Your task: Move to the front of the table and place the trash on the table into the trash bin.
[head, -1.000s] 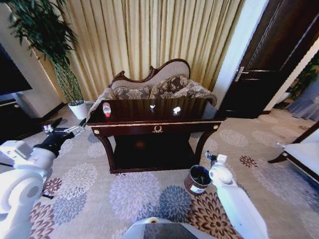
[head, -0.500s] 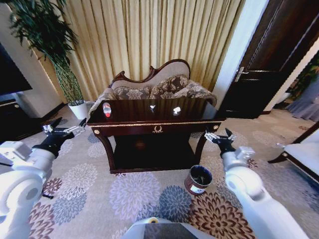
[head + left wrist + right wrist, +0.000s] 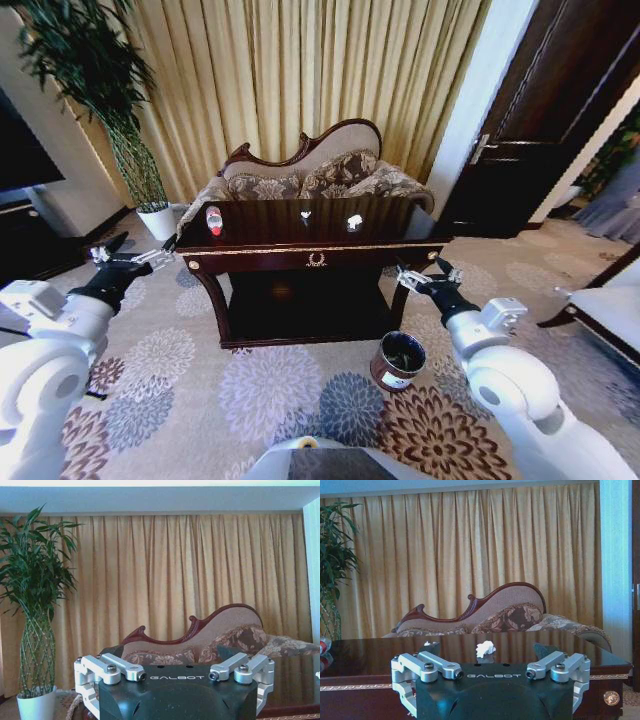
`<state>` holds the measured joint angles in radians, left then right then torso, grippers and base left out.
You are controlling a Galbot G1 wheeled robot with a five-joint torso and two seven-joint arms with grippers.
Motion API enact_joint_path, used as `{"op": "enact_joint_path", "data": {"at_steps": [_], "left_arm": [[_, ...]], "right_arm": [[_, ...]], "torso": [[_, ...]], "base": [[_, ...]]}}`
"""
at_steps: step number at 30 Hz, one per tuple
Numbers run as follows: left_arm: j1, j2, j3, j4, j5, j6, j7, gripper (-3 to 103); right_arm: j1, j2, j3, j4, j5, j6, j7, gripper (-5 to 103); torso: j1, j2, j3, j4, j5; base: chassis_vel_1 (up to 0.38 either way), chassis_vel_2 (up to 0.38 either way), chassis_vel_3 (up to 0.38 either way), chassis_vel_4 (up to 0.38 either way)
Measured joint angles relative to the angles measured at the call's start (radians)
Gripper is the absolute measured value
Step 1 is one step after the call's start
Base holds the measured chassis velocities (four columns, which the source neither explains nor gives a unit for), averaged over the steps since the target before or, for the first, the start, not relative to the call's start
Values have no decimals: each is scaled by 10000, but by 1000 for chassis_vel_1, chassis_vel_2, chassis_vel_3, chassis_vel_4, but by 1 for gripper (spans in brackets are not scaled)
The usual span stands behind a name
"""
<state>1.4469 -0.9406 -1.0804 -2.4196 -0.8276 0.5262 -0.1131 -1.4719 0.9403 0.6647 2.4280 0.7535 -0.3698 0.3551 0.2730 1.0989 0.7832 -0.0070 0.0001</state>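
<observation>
Bottle [image 3: 214, 220] lies at the desk's [image 3: 300, 258] left end: light, thin-walled, slippery (grip mid-label). Scraps [image 3: 354, 222] crush easily. Left hand [image 3: 128, 261] and right hand [image 3: 425, 281] hover with fingers apart. Bin [image 3: 397, 361] sits on the floor.

Dark glossy table [image 3: 300, 262] with gold trim stands on floral carpet [image 3: 250, 385]. On top: red-capped bottle [image 3: 214, 220] at 9 o'clock, 2 white scraps, small one [image 3: 305, 214] near centre, bigger one [image 3: 354, 222] toward 3 o'clock.
</observation>
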Motion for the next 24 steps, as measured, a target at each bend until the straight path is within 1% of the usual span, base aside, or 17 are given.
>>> {"op": "enact_joint_path", "data": {"at_steps": [4, 10, 14, 17, 18, 21, 24], "left_arm": [[-26, 40, 13, 29, 3, 10, 0, 100], [-70, 84, 46, 11, 4, 35, 0, 100], [-71, 108, -8, -12, -11, 39, 0, 100], [-50, 106, -39, -41, -24, 41, 3, 100], [-34, 101, -47, -46, -26, 43, 3, 100], [24, 37, -75, -77, -24, 44, 3, 100], [64, -21, -70, -105, -11, 44, 3, 100]], "right_arm": [[89, -62, -7, -51, -4, 1, 41, 100], [77, -83, 9, -63, -42, -55, 96, 100], [30, -36, 14, -30, -84, -71, 97, 100], [-15, -7, 16, 1, -116, -82, 99, 100], [-27, -4, 25, 13, -128, -92, 104, 100], [-56, -18, 63, 60, -174, -116, 121, 100], [-111, -12, 56, 99, -249, -117, 123, 100]], "torso": [[0, 0, 0, 1, 0], [-2, 1, -1, 1, -1], [-2, 1, -1, 2, 3], [-1, 0, 1, -3, 0], [4, -3, 3, -2, -6], [7, -5, 3, 2, 0], [8, -6, 3, 1, -4]], "base": [[-25, 32, 43, -28], [-89, 118, 112, -101], [-236, 230, 214, -192], [-282, 240, 247, -264], [-247, 233, 263, -264], [-243, 228, 249, -251], [-197, 186, 189, -176]]}}
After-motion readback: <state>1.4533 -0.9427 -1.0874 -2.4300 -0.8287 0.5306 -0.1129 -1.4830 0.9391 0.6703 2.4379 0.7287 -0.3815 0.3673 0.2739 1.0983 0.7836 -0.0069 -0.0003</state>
